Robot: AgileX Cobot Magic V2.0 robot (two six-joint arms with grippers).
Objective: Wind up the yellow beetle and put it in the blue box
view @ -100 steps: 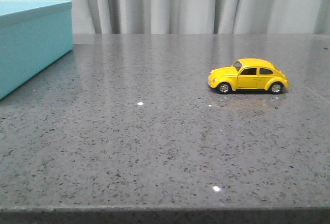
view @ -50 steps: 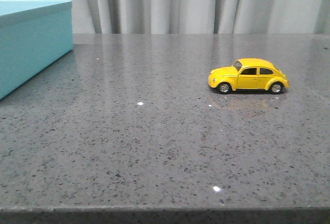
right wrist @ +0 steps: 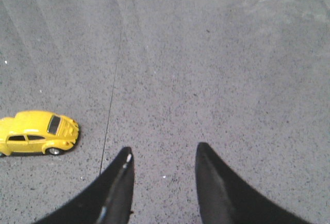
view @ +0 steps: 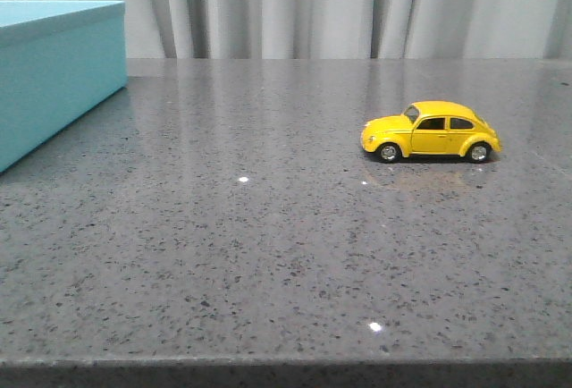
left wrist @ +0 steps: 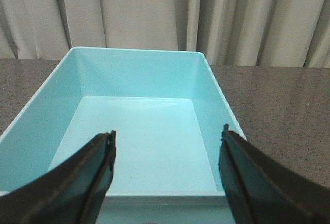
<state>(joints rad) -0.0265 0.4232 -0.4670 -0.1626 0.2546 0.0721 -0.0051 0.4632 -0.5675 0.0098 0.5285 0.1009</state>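
The yellow beetle (view: 430, 130) stands on its wheels on the grey table, right of centre in the front view, nose to the left. It also shows in the right wrist view (right wrist: 37, 132), off to the side of my right gripper (right wrist: 163, 150), which is open, empty and above bare table. The blue box (view: 54, 71) sits at the far left of the front view. In the left wrist view the blue box (left wrist: 134, 74) is open and empty, and my left gripper (left wrist: 167, 137) hangs open over its near rim. Neither arm shows in the front view.
The grey speckled table (view: 268, 227) has its front edge at the bottom of the front view. A grey curtain (view: 313, 4) hangs behind the table. A thin seam (right wrist: 116, 69) runs across the tabletop in the right wrist view.
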